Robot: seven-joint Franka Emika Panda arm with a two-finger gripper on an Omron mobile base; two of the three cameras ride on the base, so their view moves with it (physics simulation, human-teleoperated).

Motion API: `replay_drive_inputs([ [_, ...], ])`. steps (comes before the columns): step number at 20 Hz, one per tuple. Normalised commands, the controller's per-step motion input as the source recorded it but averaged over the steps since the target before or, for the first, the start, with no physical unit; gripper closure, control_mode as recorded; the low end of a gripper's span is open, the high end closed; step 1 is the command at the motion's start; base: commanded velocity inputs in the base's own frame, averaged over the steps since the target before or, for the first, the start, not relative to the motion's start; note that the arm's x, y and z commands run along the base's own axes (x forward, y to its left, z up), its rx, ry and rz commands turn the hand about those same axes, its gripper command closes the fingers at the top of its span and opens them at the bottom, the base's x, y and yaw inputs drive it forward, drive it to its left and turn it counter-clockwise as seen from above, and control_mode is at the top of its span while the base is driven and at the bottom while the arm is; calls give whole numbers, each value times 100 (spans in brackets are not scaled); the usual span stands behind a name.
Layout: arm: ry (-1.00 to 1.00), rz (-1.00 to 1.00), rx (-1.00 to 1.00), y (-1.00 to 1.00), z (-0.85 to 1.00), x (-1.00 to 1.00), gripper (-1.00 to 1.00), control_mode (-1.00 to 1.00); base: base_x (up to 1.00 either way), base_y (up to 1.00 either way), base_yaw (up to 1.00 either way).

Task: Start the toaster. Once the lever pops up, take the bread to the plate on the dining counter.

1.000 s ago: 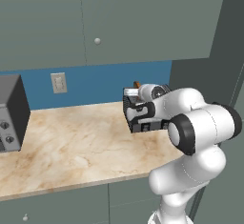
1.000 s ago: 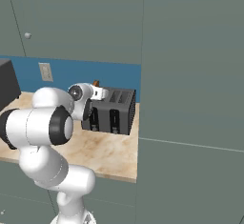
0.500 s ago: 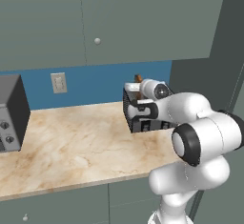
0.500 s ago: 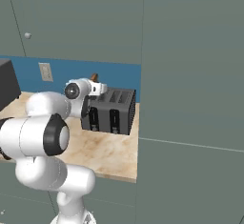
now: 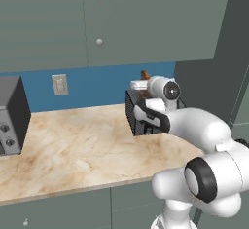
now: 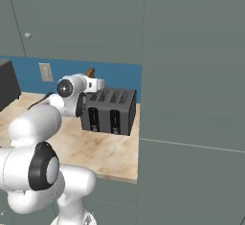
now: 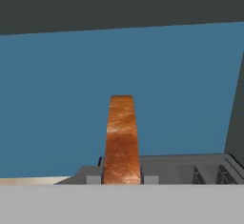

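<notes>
Orange-brown bread (image 7: 122,139) stands up on its thin edge in the hand view, held between the two finger tips (image 7: 94,179), so the jaws are pinching it tight. Its bottom end sits low between the finger tips and its top edge pokes up in front of the blue wall (image 7: 52,104). Right behind and below it is the dark grey toaster (image 6: 109,111), and you can see its open top slots off to the right in the hand view. In the right base view the toaster sits at the far right end of the marbled counter (image 6: 98,150), close to the edge where the counter stops at a tall grey panel (image 6: 191,75). The gripper (image 6: 91,81) hangs over the left end of the toaster, with a bit of the bread sticking up above it. In the left base view there is lots of bare counter top to the left of the toaster, all the way to the grey oven box (image 5: 10,115) with round knobs. Grey cabinets (image 5: 97,18) hang above, leaving open room over the toaster.
</notes>
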Motion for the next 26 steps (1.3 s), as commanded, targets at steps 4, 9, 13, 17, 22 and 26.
replay_drive_inputs([
  [4,6,0,-2,1,19,-85,100,-100,0,0,0],
  [9,5,0,-3,0,20,-87,100,-100,0,0,0],
  [13,3,0,-1,0,40,-74,100,-100,0,0,0],
  [17,9,0,0,0,33,-77,100,-100,0,0,0],
  [22,23,0,0,0,27,-76,100,-100,0,0,0],
  [26,28,0,0,0,26,-69,100,-100,0,0,0],
])
